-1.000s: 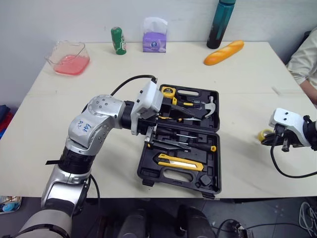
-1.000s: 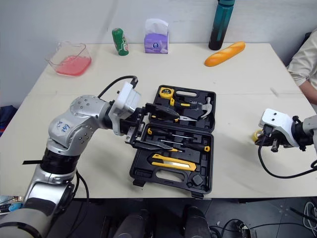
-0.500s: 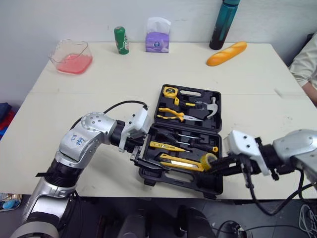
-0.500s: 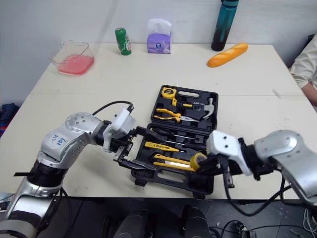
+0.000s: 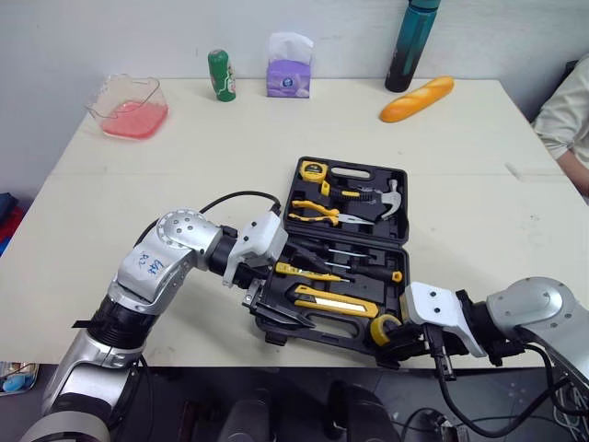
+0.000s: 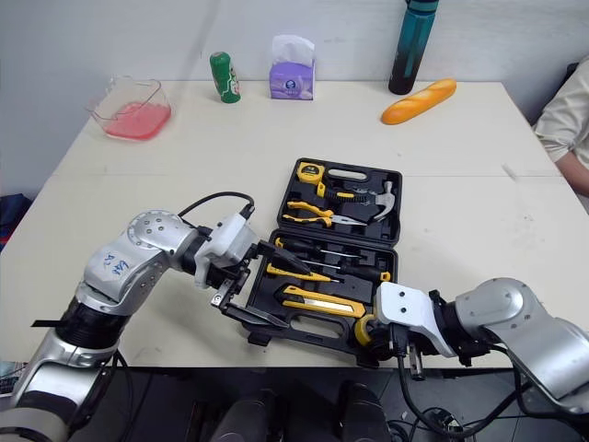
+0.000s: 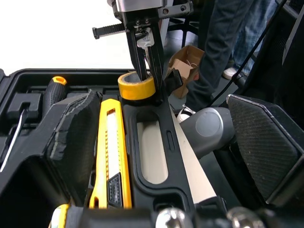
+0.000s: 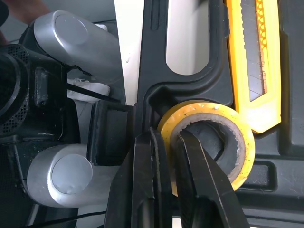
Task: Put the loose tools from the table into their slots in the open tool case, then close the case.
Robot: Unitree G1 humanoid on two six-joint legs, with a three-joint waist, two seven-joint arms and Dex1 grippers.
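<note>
Right tool (image 8: pixel 167 136) is clamped on the tape roll (image 8: pixel 209 107): one finger through the hole, the other outside, pinching the yellow wall. The roll is at the front-right corner of the tool case (image 5: pixel 403 210), over the round recess just past the end of the utility knife (image 5: pixel 333 301), close to the front rim. Can't tell if it's fully seated.

Delta vs 0.5 s ago: the roll was held higher, over the knife's right end. It's now lower and nearer the case's front edge. 1 s ago this arm was well off to the right on the counter (image 5: pixel 184 157), beside the roll lying there.

Left tool (image 5: pixel 293 290): fingers wide apart. One lies over the case interior beside the knife. The other hangs past the front rim, so the rim with the handle cut-out sits between them. Contact with the rim: can't tell. 1 s ago it was up over the back-left of the base by the screwdrivers. 0.5 s ago it was already at the front-left corner, much as now.

Case is open and flat, same spot mid-counter. Lid carries the tape measure, pliers (image 5: pixel 317 214) and hammer (image 5: pixel 391 191). Screwdrivers (image 5: pixel 363 270) sit in the base behind the knife.
</note>
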